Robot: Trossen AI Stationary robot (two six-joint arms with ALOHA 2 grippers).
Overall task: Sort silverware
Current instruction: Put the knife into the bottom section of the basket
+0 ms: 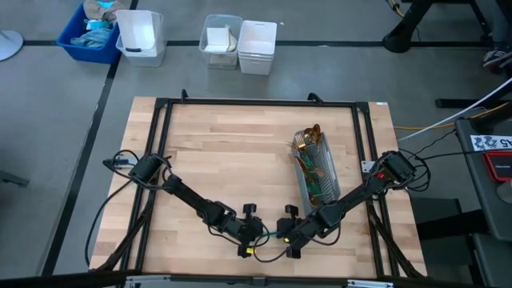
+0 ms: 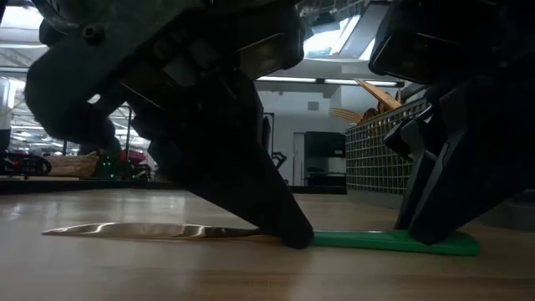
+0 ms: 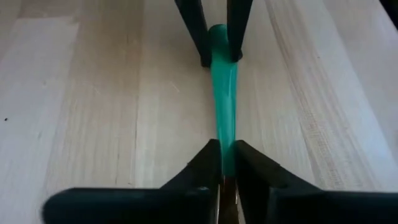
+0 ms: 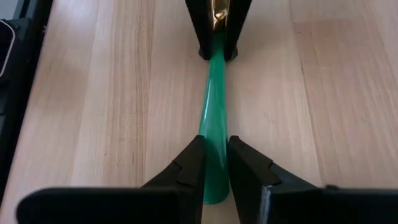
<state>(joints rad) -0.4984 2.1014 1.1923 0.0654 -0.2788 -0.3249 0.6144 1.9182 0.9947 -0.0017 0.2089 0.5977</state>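
Note:
A knife with a gold blade and a green handle lies flat on the wooden table near its front edge. My left gripper and my right gripper face each other along the knife and are both shut on it, as the high view shows for the left and the right. More silverware stands in a grey mesh caddy at the right of the table. My left gripper pinches the knife between its two fingers where the green handle meets the gold blade. It slants down from the table's left and points along the knife. The knife lies flat on the table. My right gripper pinches the green handle near its free end between its two fingers. It slants down from the table's right and points along the handle. The handle's end rests on the table.
A black frame runs round the tabletop. A blue bin and white bins stand on the floor beyond the far edge. Bare wood lies left of the caddy.

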